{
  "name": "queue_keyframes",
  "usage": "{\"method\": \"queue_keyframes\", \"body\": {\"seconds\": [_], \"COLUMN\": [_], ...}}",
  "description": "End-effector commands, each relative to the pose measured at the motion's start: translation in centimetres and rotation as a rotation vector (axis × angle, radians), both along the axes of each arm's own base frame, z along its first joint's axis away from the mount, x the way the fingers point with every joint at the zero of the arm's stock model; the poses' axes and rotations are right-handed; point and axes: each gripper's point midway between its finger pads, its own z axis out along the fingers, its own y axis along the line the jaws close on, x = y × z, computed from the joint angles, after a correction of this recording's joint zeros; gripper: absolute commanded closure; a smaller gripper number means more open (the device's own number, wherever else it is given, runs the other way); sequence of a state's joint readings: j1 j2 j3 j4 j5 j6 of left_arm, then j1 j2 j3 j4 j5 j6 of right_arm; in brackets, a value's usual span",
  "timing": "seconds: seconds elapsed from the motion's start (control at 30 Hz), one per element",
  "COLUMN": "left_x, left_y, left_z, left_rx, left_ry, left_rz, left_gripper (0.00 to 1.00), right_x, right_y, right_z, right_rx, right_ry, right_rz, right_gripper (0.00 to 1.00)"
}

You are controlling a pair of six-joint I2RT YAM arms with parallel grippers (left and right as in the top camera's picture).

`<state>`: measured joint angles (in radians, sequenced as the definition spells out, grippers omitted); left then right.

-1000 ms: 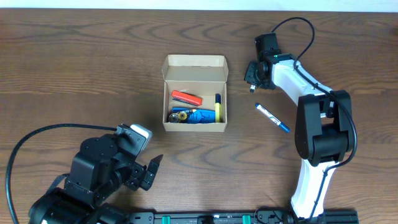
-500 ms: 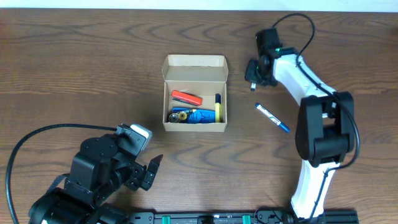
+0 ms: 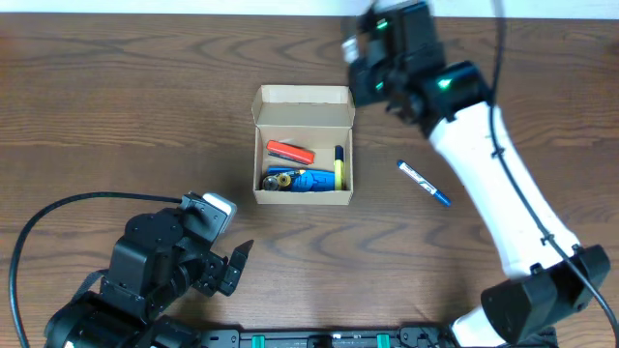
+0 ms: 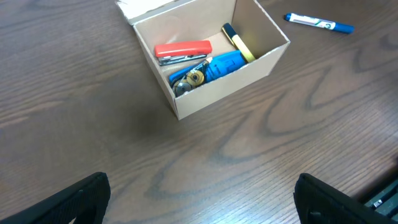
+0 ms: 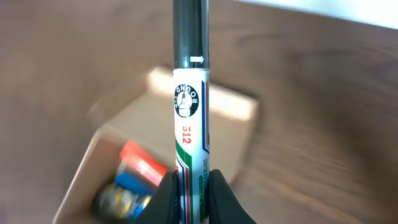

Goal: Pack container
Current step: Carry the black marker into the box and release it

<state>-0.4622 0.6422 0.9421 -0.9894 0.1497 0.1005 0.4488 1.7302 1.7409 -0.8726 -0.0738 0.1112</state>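
Beside the container (image 3: 303, 196), right gripper (image 5: 193, 194) clenching marker (image 5: 188, 118) marked "512", left gripper (image 4: 200, 202) released.

Left tool (image 3: 230, 266) hovers above the table, spread wide; right tool (image 5: 191, 193), arm stretched far forward, pinches a marker (image 5: 188, 112).

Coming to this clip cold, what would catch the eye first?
The white marker with a black cap fills the right wrist view, pinched upright in the right gripper with the open tan cardboard box behind it. That box sits mid-frame overhead, holding a red stapler, a blue object and a yellow highlighter. A second white marker with a blue cap lies on the dark wooden table, apart on the box's right.
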Motion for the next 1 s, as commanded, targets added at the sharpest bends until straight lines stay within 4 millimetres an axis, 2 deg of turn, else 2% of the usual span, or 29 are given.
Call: {"method": "queue_keyframes", "body": {"seconds": [0.0, 0.17, 0.3, 0.4, 0.5, 0.63, 0.83, 0.87, 0.9, 0.97], "left_x": [0.0, 0.0, 0.0, 0.0, 0.0, 0.0, 0.0, 0.0, 0.0, 0.0], "left_y": [0.0, 0.0, 0.0, 0.0, 0.0, 0.0, 0.0, 0.0, 0.0, 0.0], "left_z": [0.6, 0.6, 0.6, 0.6, 0.6, 0.6, 0.6, 0.6, 0.6, 0.6], "left_rx": [-0.012, -0.012, -0.012, -0.012, -0.012, -0.012, -0.012, -0.012, -0.012, -0.012], "left_ry": [-0.012, -0.012, -0.012, -0.012, -0.012, -0.012, -0.012, -0.012, -0.012, -0.012], "left_rz": [0.007, 0.007, 0.007, 0.007, 0.007, 0.007, 0.007, 0.007, 0.007, 0.007], "left_gripper": [0.05, 0.05, 0.05, 0.05, 0.05, 0.05, 0.05, 0.05, 0.05, 0.05], "right_x": [-2.5, -6.0, -8.9, -10.1, -10.6, -10.3, -9.8, -9.7, -9.7, -9.7], "right_y": [2.6, 3.8, 5.1, 5.2, 5.1, 5.3, 5.6, 5.7, 5.7, 5.9], "right_z": [-2.9, -6.1, -8.8, -10.9, -12.8, -14.5, -15.4, -15.4, -15.3, -15.2], "right_rx": [-0.151, -0.313, -0.286, -0.285, -0.302, -0.299, -0.297, -0.297, -0.294, -0.281], "right_ry": [0.005, -0.005, -0.007, -0.011, -0.029, -0.064, -0.106, -0.11, -0.11, -0.107], "right_rz": [0.295, 0.642, 0.908, 1.016, 1.077, 1.075, 1.068, 1.068, 1.067, 1.051], "right_gripper": [0.99, 0.99, 0.99, 0.99, 0.98, 0.99, 0.98, 0.87, 0.62, 0.53]}}
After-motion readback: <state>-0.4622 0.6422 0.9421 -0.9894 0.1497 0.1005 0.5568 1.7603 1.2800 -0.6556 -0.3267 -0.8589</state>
